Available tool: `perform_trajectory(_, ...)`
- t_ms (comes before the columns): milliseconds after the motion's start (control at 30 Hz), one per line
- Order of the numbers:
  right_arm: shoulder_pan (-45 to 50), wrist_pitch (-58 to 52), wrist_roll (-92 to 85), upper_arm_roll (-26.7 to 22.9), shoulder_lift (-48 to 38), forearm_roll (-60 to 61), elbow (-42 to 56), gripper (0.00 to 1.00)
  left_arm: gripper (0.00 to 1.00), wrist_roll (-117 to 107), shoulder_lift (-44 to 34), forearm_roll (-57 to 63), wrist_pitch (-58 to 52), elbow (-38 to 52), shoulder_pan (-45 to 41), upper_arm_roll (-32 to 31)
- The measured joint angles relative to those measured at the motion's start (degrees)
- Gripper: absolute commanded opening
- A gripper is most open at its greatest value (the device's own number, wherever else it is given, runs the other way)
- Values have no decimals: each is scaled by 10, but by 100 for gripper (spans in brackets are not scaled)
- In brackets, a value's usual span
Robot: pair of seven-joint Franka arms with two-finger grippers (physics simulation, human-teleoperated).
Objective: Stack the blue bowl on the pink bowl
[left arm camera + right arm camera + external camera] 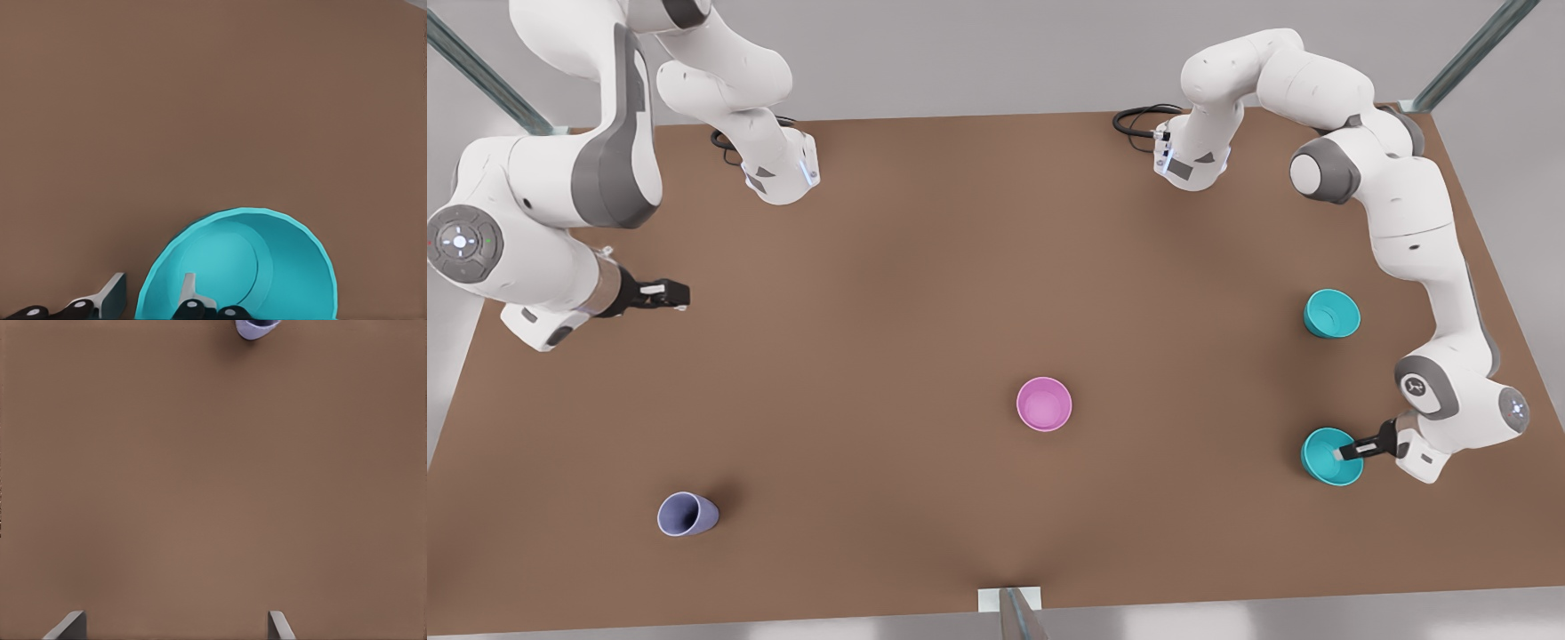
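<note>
One finger [189, 288] inside blue bowl [280, 267], apparently unclamped; right end effector [177, 625] waits.

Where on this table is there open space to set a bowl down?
The widest bare stretch of the brown table lies between the round pink plastic bowl and the waiting right gripper, fingers open. Bare too between that bowl and the lavender tapered cup. Crowded: the front view's right, where the left gripper straddles the turquoise bowl's rim, near its darker teal twin.

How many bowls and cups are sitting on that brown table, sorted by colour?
Turquoise bowls: 2, the blue bowl with the left end effector straddling its rim, and a darker teal bowl
Pink bowls: 1, the pink bowl
Lavender cups: 1, the lavender cup
Total: 4
</note>
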Motion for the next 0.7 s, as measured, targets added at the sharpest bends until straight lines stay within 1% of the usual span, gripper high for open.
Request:
perform_trajectory(133, 3, -7, -10, 2, 28, 1, 62, 100, 23, 8, -2, -6, 6, -2, 0, 0)
perform_trajectory(167, 4, -9, -13, 3, 31, 1, 69, 100, 21, 9, -2, -6, 7, -2, 1, 0)
perform_trajectory(267, 10, -14, -18, 3, 34, 3, 75, 100, 21, 11, -15, -7, 9, -13, -2, -1)
perform_trajectory(367, 21, -19, -23, 2, 34, 4, 78, 100, 21, 11, -86, -7, 5, -64, -29, 0)
perform_trajectory(433, 21, -21, -26, 2, 34, 4, 79, 100, 21, 2, -123, -6, -10, -79, -56, 0)
perform_trajectory(533, 20, -24, -30, 2, 35, 5, 77, 100, 21, -25, -165, -4, -37, -94, -154, 0)
perform_trajectory(600, 21, -28, -32, 2, 35, 5, 78, 100, 21, -52, -173, -3, -50, -97, -228, -1)
perform_trajectory(700, 23, -32, -35, 3, 35, 5, 78, 100, 21, -99, -170, 0, -62, -96, -313, 0)
